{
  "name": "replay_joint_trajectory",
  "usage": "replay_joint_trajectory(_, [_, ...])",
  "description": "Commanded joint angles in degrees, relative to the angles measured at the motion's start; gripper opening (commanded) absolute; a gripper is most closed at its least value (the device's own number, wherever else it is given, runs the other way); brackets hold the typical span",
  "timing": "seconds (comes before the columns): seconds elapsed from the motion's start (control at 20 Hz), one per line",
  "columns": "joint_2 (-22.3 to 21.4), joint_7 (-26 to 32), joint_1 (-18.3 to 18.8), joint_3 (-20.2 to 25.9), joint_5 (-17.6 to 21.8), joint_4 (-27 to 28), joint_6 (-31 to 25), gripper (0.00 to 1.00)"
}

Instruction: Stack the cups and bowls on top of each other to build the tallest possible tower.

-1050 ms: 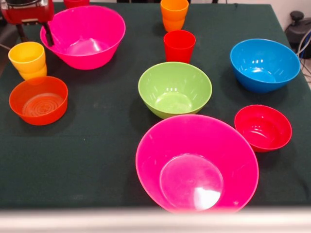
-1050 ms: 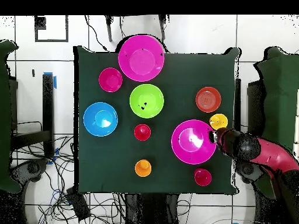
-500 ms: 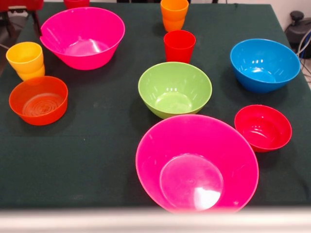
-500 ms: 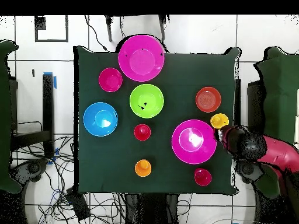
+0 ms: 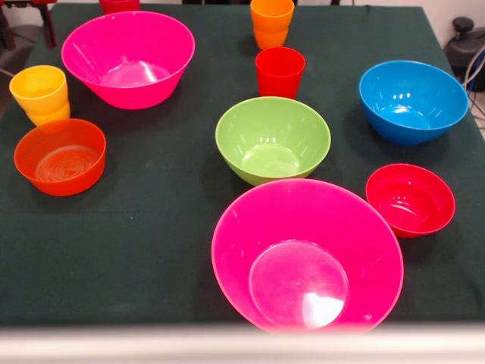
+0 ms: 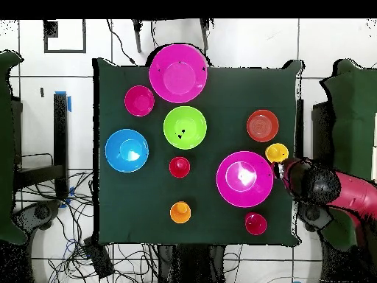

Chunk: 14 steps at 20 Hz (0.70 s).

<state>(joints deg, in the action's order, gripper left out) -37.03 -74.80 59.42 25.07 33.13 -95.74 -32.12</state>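
Cups [image 5: 280, 71] and bowls [image 5: 273, 138] stand apart on the green table [image 5: 151, 250], axes vertical, mouths up; nothing is stacked. Gripper [image 6: 283, 171] sits at the table edge beside the yellow cup [image 6: 276, 153]; its fingers are open and empty.

Nothing is stacked; every piece stands upright and apart. Taking the lime-green bowl [image 5: 273, 139] as centre in the front view: the red cup [image 5: 280, 72] stands just behind it, the orange cup [image 5: 271, 22] farther behind. One hot-pink bowl [image 5: 307, 254] sits just in front, the other hot-pink bowl [image 5: 129, 57] back-left. The blue bowl [image 5: 413, 101] lies to the right, the small red bowl [image 5: 410, 199] front-right. Far left are the translucent orange bowl [image 5: 60, 156], ringed inside, and behind it the yellow cup [image 5: 42, 93].
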Motion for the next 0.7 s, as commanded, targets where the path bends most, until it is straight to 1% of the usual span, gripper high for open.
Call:
replay_joint_trajectory(0.05, [0.7,0.1,-2.2,1.7,-1.0,-3.6,-3.8,1.0])
replay_joint_trajectory(0.2, [1.8,0.8,-1.8,2.2,-0.8,-3.0,-3.1,1.0])
replay_joint_trajectory(0.4, [4.7,2.0,-1.1,2.8,0.3,-1.3,-1.3,1.0])
replay_joint_trajectory(0.7, [7.1,3.7,-0.9,3.7,1.0,1.5,-1.0,1.0])
